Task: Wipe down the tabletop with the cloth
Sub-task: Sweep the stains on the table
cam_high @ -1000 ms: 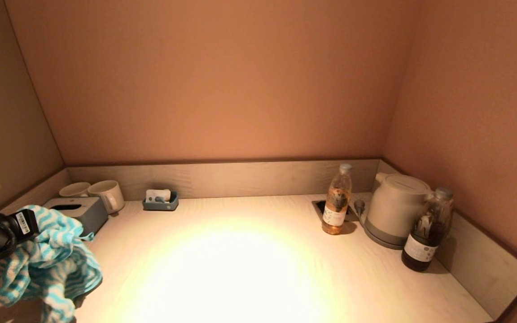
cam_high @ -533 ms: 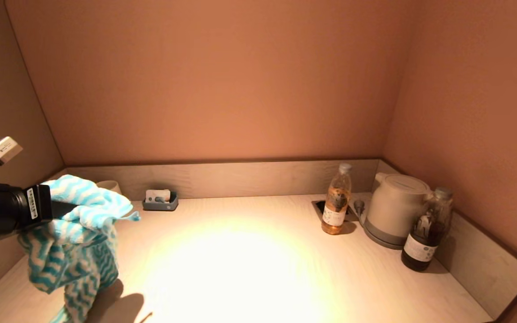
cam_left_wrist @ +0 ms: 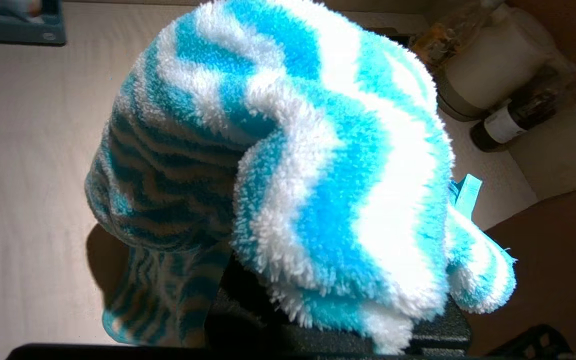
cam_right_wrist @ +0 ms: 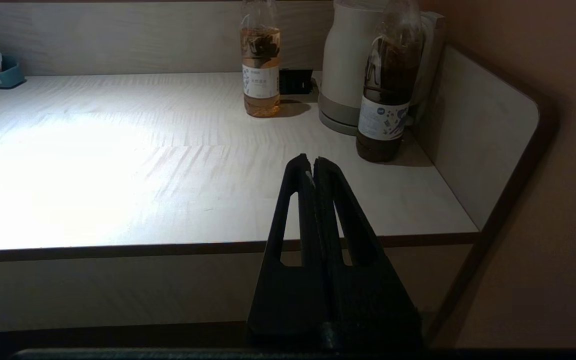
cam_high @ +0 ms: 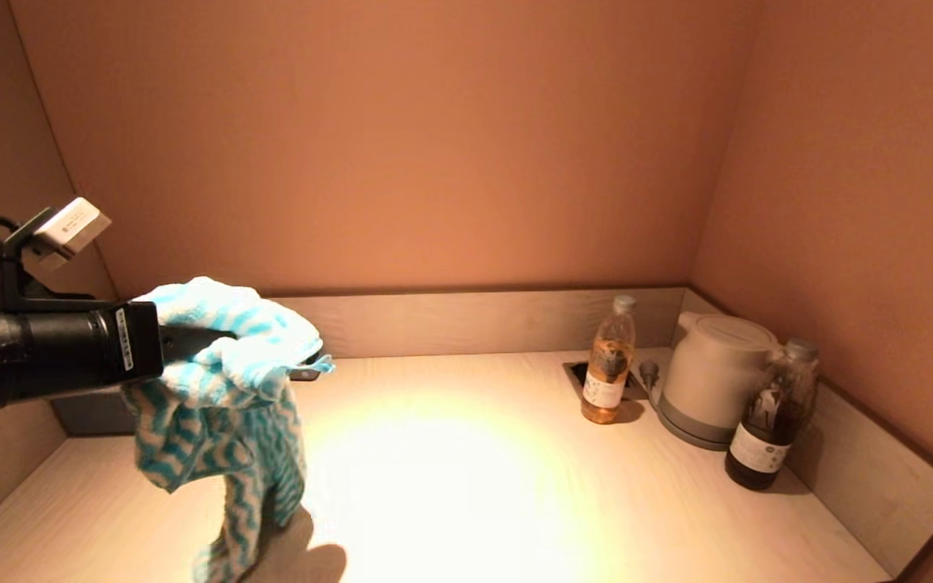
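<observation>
Your left gripper is carrying the cloth further right and higher than it was 1 second ago, moving away from the near left edge toward the lit middle of the tabletop. This means you are getting into position, not wiping yet. The jaws are buried under the pile, so they are probably clamping the cloth, though you cannot see them directly. The cloth is draping over the gripper and hanging down, its long axis running roughly vertical, with the lower tail appearing to brush the tabletop. Over on the right, your right gripper is waiting off the tabletop's front edge, jaws pressed together on nothing, parked short of the dark bottle.
</observation>
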`<state>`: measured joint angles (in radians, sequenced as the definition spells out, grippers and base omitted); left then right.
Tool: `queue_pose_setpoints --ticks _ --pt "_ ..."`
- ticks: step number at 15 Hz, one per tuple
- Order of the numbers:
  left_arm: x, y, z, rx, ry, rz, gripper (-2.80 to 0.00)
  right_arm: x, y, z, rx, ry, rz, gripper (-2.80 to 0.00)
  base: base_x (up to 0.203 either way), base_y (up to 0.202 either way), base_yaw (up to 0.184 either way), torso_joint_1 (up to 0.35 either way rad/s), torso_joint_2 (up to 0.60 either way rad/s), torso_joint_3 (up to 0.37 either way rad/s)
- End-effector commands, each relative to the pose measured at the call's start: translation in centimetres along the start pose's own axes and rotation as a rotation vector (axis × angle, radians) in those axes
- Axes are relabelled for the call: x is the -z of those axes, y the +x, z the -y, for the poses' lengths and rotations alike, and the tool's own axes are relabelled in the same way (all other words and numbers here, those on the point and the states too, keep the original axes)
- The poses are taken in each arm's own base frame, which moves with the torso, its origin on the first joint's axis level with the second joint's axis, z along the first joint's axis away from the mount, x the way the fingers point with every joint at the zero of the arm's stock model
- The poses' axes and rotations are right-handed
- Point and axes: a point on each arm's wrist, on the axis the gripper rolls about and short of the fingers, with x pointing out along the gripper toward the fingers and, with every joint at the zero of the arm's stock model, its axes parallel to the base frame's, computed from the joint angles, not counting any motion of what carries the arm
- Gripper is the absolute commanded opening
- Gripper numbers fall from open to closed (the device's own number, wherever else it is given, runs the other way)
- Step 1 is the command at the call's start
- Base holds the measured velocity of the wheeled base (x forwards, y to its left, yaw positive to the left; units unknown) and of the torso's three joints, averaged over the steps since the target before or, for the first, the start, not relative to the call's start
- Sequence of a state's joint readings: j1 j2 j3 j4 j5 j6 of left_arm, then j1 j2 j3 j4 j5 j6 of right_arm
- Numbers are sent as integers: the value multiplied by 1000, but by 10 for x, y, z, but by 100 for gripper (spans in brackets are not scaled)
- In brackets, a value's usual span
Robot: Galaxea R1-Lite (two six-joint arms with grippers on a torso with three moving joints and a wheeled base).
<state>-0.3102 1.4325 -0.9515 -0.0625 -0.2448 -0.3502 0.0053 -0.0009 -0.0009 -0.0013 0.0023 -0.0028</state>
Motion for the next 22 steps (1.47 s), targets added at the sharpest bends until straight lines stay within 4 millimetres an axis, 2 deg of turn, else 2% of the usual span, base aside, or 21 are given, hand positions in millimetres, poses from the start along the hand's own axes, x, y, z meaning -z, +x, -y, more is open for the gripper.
queue_pose_setpoints --ticks 1,3,6,9,11,14,17,22 --pt "6 23 2 48 5 -46 -280 0 0 0 -2 0 0 -280 0 0 0 0 0 0" --pt "6 32 4 88 14 -47 -280 0 0 0 -2 0 -1 -280 0 0 0 0 0 0" --pt "22 82 4 128 23 -106 -280 0 0 0 -2 0 -1 -280 0 0 0 0 0 0" --pt "52 122 26 197 59 -194 -280 0 0 0 -2 0 -1 -280 0 0 0 0 0 0" --pt "65 136 35 212 71 -237 -280 0 0 0 -2 0 -1 -280 0 0 0 0 0 0" --pt "105 176 21 59 74 -345 -280 0 0 0 -2 0 -1 -280 0 0 0 0 0 0" --pt "140 192 5 -159 110 -424 -280 0 0 0 -2 0 -1 -280 0 0 0 0 0 0" --pt "147 193 1 -208 109 -481 -280 0 0 0 -2 0 -1 -280 0 0 0 0 0 0"
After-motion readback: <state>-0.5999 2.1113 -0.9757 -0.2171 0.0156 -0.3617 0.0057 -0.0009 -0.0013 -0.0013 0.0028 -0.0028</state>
